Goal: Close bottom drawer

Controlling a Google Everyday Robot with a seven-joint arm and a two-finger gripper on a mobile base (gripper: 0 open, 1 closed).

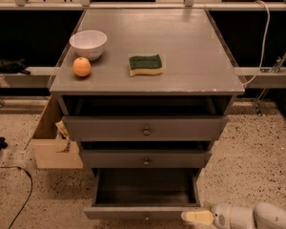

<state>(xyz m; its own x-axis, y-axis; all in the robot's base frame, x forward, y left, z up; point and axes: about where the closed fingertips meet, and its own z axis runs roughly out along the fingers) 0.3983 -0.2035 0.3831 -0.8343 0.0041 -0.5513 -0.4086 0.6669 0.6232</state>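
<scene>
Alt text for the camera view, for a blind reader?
The bottom drawer of a grey cabinet stands pulled far out, the gripper at lower right by its front panel. On the cabinet top sit a white bowl, an orange and a green sponge.
</scene>
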